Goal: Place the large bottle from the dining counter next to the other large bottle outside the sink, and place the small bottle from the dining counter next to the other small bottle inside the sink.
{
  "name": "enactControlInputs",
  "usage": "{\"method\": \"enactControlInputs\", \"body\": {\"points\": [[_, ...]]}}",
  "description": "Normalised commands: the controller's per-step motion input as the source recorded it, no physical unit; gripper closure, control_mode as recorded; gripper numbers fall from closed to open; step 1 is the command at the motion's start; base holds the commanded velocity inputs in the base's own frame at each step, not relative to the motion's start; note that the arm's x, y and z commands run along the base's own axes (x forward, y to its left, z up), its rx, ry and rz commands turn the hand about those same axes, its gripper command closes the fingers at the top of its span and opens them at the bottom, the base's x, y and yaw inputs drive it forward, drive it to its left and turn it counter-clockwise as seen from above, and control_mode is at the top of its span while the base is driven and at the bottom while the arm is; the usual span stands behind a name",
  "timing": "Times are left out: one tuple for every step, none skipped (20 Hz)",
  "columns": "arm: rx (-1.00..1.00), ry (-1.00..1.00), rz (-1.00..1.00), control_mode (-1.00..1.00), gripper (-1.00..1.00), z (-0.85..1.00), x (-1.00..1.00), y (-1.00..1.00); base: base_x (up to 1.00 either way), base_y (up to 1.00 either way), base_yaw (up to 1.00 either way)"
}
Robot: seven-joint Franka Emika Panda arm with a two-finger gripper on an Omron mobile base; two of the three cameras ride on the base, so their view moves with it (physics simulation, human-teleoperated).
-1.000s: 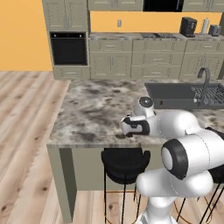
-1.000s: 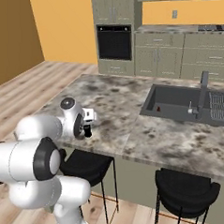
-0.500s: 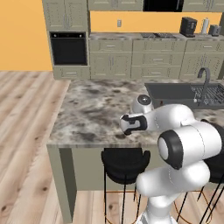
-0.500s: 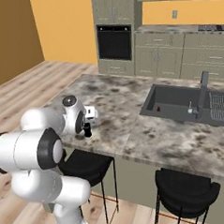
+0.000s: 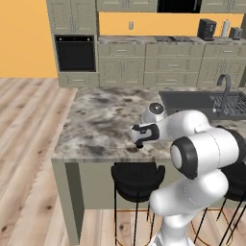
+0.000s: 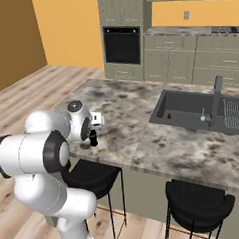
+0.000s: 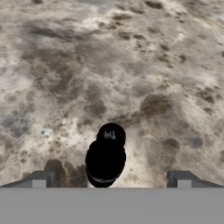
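gripper (image 7: pixel 111 178) wide open, pointing down

The arm (image 5: pixel 202 158) is showing as glossy white, built of fat rounded segments with black disc caps at the joints. A small grey round cap is sitting on the wrist joint (image 6: pixel 74 106). The claw (image 7: pixel 111 179) is ending in two small, square, dark grey fingertips (image 7: pixel 41 178).

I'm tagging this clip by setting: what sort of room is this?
A home kitchen, rendered. A marble dining counter holds a dark sink with a curved tap, a built-in oven sits among the wall cabinets, and black stools stand below.
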Motion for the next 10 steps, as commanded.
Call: {"method": "enactControlInputs", "body": {"points": [[0.01,0.00,0.00,-1.00,-1.00,-0.14,0.04,0.04,0.00,0.00,0.00],[0.01,0.00,0.00,-1.00,-1.00,-0.11,0.04,0.03,0.00,0.00,0.00],[0.00,0.00,0.00,-1.00,-1.00,-0.12,0.04,0.03,0.00,0.00,0.00],[0.01,0.00,0.00,-1.00,-1.00,-0.13,0.04,0.01,0.00,0.00,0.00],[0.00,0.00,0.00,-1.00,-1.00,-0.12,0.06,0.01,0.00,0.00,0.00],[0.00,0.00,0.00,-1.00,-1.00,-0.13,0.01,0.00,0.00,0.00,0.00],[0.00,0.00,0.00,-1.00,-1.00,-0.13,0.03,0.00,0.00,0.00,0.00],[0.00,0.00,0.00,-1.00,-1.00,-0.08,0.00,0.00,0.00,0.00,0.00],[0.00,0.00,0.00,-1.00,-1.00,-0.06,0.03,0.00,0.00,0.00,0.00],[0.00,0.00,0.00,-1.00,-1.00,-0.04,0.06,0.00,0.00,0.00,0.00]]}}
